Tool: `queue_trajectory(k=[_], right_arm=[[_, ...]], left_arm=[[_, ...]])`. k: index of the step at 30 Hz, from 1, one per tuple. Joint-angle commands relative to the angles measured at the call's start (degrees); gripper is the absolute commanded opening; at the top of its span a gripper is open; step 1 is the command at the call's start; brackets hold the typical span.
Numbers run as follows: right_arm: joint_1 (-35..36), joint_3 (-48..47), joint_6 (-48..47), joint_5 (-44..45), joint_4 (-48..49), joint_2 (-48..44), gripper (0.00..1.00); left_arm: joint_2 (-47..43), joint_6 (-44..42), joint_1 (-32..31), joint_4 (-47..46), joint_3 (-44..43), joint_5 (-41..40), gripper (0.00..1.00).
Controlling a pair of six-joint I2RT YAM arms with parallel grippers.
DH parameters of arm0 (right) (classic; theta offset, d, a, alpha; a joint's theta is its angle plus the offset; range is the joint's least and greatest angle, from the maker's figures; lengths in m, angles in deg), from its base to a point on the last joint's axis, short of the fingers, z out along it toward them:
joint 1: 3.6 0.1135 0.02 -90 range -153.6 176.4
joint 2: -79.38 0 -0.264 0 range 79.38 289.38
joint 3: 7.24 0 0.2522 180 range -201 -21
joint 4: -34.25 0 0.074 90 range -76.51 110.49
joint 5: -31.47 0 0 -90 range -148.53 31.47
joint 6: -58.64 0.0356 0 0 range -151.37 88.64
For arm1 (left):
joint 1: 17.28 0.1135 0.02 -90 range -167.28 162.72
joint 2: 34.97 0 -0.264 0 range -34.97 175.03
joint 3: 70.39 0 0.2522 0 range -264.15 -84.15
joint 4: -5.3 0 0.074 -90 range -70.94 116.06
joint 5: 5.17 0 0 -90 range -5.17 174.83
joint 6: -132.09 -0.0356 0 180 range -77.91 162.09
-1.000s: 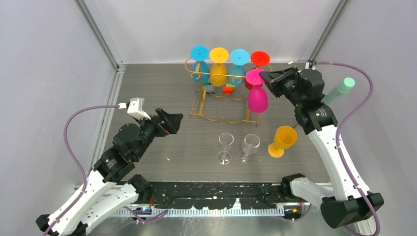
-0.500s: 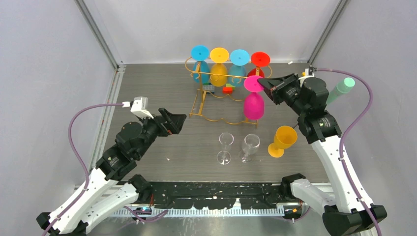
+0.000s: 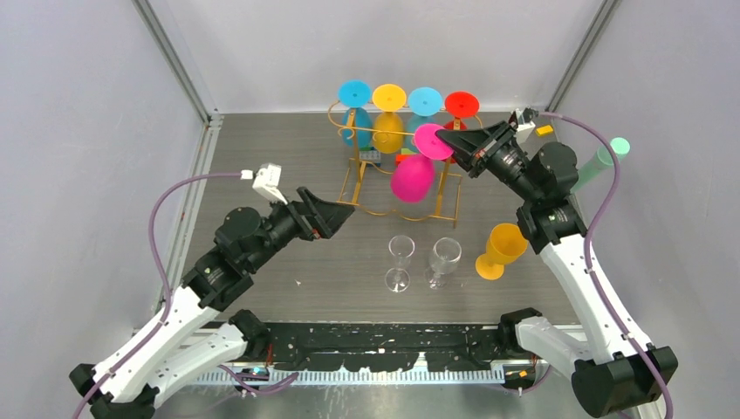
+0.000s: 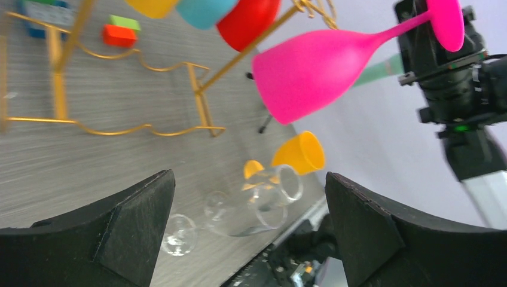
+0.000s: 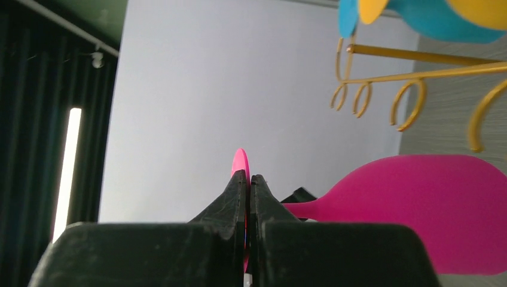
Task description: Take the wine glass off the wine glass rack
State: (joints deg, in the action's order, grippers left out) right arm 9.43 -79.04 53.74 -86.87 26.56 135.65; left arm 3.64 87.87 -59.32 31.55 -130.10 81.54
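As the right gripper (image 5: 248, 178) pinches only the foot of the pink wine glass (image 4: 305, 72), its bowl may swing into the rack (image 4: 57, 89).

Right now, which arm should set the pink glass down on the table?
The left arm, after taking the glass from the right gripper. The right gripper is shut on the foot of the pink glass, holding it tilted above the table. The left gripper is open, empty and apart from the glass.
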Motion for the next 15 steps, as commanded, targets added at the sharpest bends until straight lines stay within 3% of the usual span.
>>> queue_trajectory(k=[1,5,15], right_arm=[[0.15,0.64,9.48,-7.0,17.75,-1.33,0.0],[0.3,1.01,11.68,-7.21,20.05,-2.48,0.0],[0.58,3.89,17.81,-7.27,25.02,-4.45,0.0]], left_arm=[[3.54,6.83,-0.15,-13.67,-2.73,12.23,1.0],[9.24,12.13,-0.15,-23.91,-3.75,19.44,1.0],[20.85,23.41,-0.15,-44.62,-4.48,24.81,1.0]])
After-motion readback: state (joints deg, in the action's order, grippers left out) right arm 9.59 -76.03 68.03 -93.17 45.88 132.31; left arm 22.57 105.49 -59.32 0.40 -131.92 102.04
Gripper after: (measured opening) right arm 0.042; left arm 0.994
